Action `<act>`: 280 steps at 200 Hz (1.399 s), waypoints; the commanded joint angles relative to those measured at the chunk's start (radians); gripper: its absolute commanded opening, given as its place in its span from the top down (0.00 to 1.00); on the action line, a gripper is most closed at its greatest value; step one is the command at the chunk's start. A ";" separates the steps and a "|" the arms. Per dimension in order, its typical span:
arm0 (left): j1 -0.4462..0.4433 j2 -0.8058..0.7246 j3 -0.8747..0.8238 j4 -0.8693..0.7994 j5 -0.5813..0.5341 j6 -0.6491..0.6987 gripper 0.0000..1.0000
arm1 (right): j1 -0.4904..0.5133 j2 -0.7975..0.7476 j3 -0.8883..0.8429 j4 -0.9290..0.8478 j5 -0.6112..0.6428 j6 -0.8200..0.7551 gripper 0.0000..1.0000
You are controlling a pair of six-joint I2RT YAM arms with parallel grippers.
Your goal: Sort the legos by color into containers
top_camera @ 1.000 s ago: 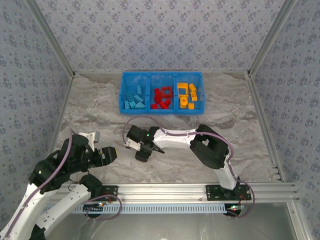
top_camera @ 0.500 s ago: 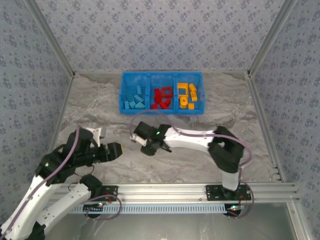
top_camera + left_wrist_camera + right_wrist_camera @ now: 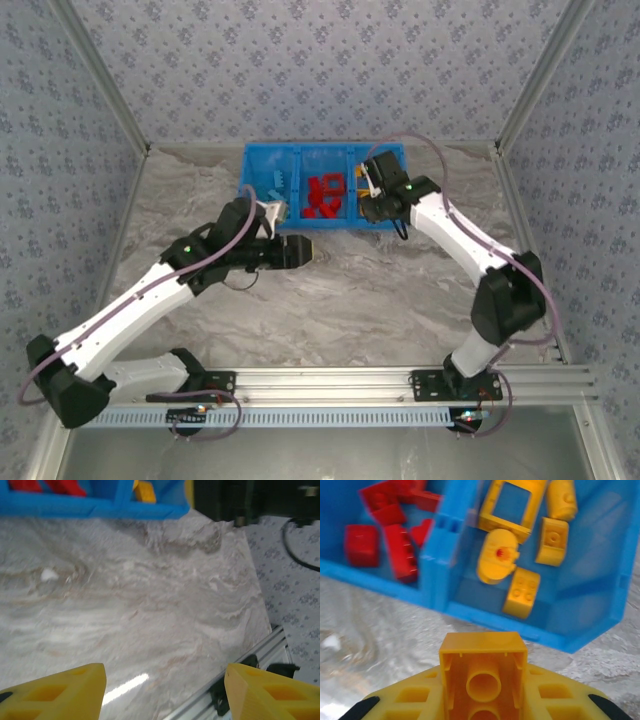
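The containers are one bright blue bin point(image 3: 320, 226) with three compartments: light blue legos point(image 3: 270, 200) on the left, red legos point(image 3: 323, 195) in the middle, yellow ones on the right. My right gripper point(image 3: 370, 200) hovers at the near edge of the right compartment, shut on a yellow brick point(image 3: 483, 652) whose hollow underside faces the camera. Below it lie yellow legos point(image 3: 520, 592), among them a round piece point(image 3: 496, 562) and an open frame point(image 3: 512, 505). My left gripper point(image 3: 303, 250) hangs open over bare table just in front of the bin, with nothing between its fingers point(image 3: 75, 687).
The bin's front wall point(image 3: 470, 612) and the divider beside the red legos point(image 3: 400, 550) lie just below the held brick. A corner of the bin point(image 3: 100, 510) sits ahead of the left gripper. Marbled table point(image 3: 380, 290) spreads in front, with an aluminium rail point(image 3: 400, 378) at its near edge.
The right arm has carried the yellow brick from the middle of the table up to the bin's right compartment. The left arm has swung from the near left to the table centre.
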 commanded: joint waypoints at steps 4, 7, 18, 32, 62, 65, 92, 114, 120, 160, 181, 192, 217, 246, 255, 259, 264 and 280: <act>-0.013 0.062 0.079 0.122 -0.040 0.031 0.36 | -0.032 0.148 0.149 -0.113 0.099 0.059 0.74; -0.015 0.071 0.083 0.124 -0.040 0.033 0.36 | -0.034 0.165 0.166 -0.120 0.110 0.060 0.74; -0.021 0.094 0.099 0.132 -0.041 0.042 0.36 | -0.046 0.235 0.225 -0.145 0.146 0.065 0.75; -0.030 0.114 0.115 0.140 -0.043 0.048 0.36 | -0.057 0.312 0.294 -0.169 0.186 0.062 0.75; -0.043 0.135 0.113 0.159 -0.048 0.041 0.36 | -0.070 0.459 0.428 -0.226 0.234 0.039 0.75; -0.043 0.136 0.112 0.160 -0.047 0.040 0.36 | -0.070 0.472 0.440 -0.232 0.242 0.038 0.75; -0.048 0.137 0.106 0.168 -0.047 0.041 0.36 | -0.071 0.562 0.514 -0.256 0.317 0.012 0.74; -0.058 0.132 0.106 0.176 -0.048 0.045 0.36 | -0.080 0.599 0.544 -0.263 0.338 0.000 0.74; -0.062 0.131 0.106 0.176 -0.052 0.046 0.36 | -0.085 0.606 0.548 -0.266 0.335 0.000 0.73; -0.070 0.136 0.111 0.177 -0.054 0.039 0.36 | -0.091 0.637 0.555 -0.266 0.348 -0.016 0.70; -0.073 0.135 0.117 0.167 -0.059 0.041 0.36 | -0.090 0.645 0.556 -0.269 0.354 -0.012 0.64; -0.074 0.133 0.118 0.162 -0.062 0.041 0.36 | -0.086 0.643 0.551 -0.267 0.357 -0.010 0.56; -0.073 0.127 0.115 0.153 -0.067 0.042 0.36 | -0.068 0.629 0.556 -0.262 0.371 -0.009 0.47; -0.074 0.118 0.112 0.139 -0.079 0.043 0.36 | -0.046 0.590 0.579 -0.263 0.375 -0.005 0.46; -0.073 0.112 0.112 0.132 -0.087 0.044 0.36 | -0.038 0.570 0.586 -0.265 0.378 -0.003 0.47; -0.073 0.110 0.112 0.128 -0.091 0.044 0.36 | -0.034 0.559 0.585 -0.264 0.378 -0.002 0.47; -0.074 0.107 0.112 0.123 -0.097 0.044 0.36 | -0.030 0.544 0.585 -0.262 0.378 0.000 0.48; -0.073 0.091 0.107 0.107 -0.118 0.042 0.36 | -0.020 0.485 0.572 -0.257 0.375 0.013 0.49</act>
